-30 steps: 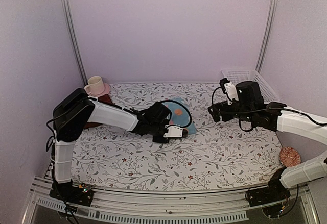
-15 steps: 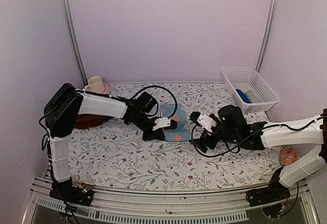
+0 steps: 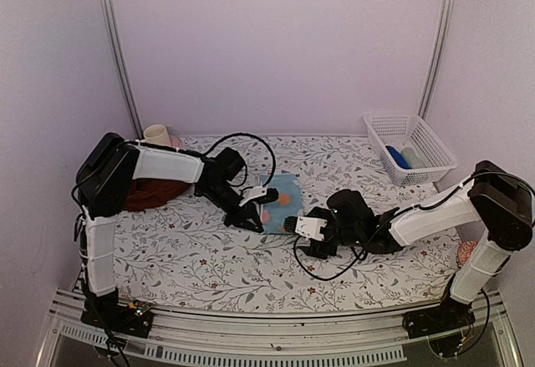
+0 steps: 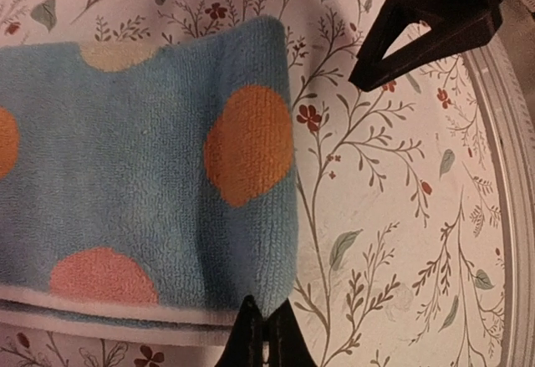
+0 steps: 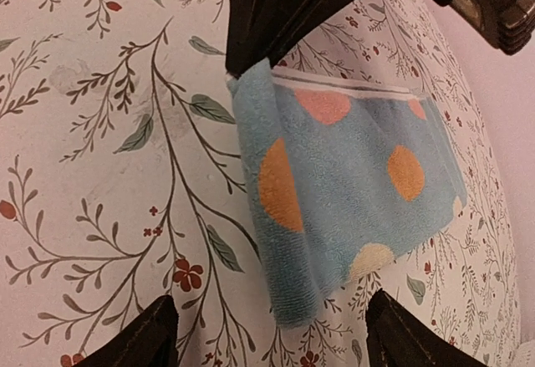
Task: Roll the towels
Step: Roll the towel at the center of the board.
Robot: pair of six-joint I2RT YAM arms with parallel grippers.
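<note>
The small light-blue towel point(image 3: 280, 200) with orange and pink dots lies folded on the floral cloth, mid-table. My left gripper point(image 3: 251, 219) is shut on its near-left corner; in the left wrist view the tips point(image 4: 266, 338) pinch the towel point(image 4: 150, 175) at its edge. My right gripper point(image 3: 299, 233) hangs open just off the towel's near-right corner. In the right wrist view its fingertips point(image 5: 159, 333) stand wide on either side of the towel's point(image 5: 351, 183) end. The dark maroon towel point(image 3: 155, 191) lies bunched at the far left, partly behind the left arm.
A cream cup point(image 3: 156, 135) on a pink saucer stands at the back left. At the back right is a white basket point(image 3: 410, 150) holding blue and pale items. A brown round object point(image 3: 472, 256) sits by the right edge. Cables loop over both wrists.
My right arm has swung from the back right down to the towel's near-right corner, its jaws narrowing slightly. My left gripper has dragged the light-blue towel a little leftward and nearer.
</note>
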